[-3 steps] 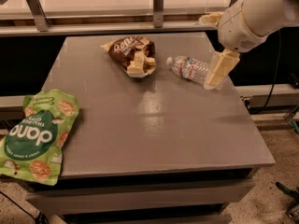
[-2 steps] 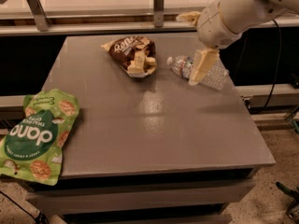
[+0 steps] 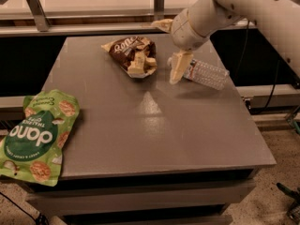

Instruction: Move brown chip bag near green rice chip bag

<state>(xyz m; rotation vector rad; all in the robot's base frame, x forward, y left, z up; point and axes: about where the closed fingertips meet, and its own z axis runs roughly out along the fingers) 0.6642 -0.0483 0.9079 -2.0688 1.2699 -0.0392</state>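
We see the brown bag [image 3: 132, 55] lying at the far side of the tabletop [image 3: 159, 130], a little left of centre in the view. Its long axis runs on a diagonal, from the far-left corner with the lettering down to the near-right end with the pale chip pictures, and that end points toward the gripper [image 3: 174, 78]. The gripper hangs tip-down over the tabletop just beside that near-right end, to the right of the bag in the view and apart from it. The jaws are released; nothing shows between them. Just beyond the gripper, on its other side, a bottle [image 3: 206, 73] lies on its side. The green bag [image 3: 36, 134] lies flat at the near-left edge, hanging over it, well apart from the brown bag.
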